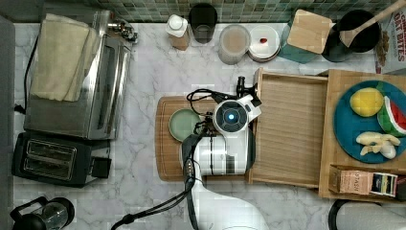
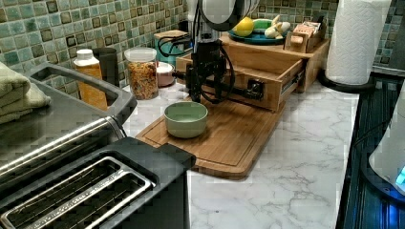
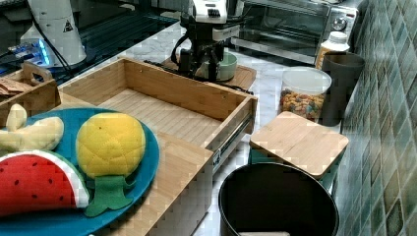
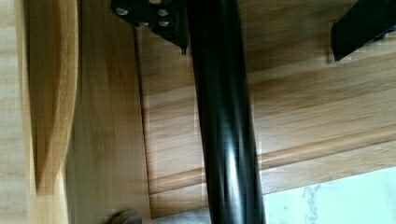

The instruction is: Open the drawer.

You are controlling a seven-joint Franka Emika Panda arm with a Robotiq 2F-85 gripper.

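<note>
Looking down in the top view, the drawer (image 1: 292, 129) stands pulled well out over the counter (image 1: 143, 76), the tool (image 1: 249, 96) at its front. In the left view the fingers straddle the black handle (image 2: 210, 88), near a green bowl (image 2: 186, 119). The wrist view shows fingers spread either side of the bar, not gripping it. A careless retreat could snag the handle or knock the bowl.

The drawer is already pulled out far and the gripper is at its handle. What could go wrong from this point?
1. The drawer looks almost fully out; more pull may strain its rail.
2. The green bowl sits on the cutting board just in front of the gripper, so moving further that way could knock it.
3. The handle lies between the fingers; lifting away before letting go could jerk the drawer.
</note>
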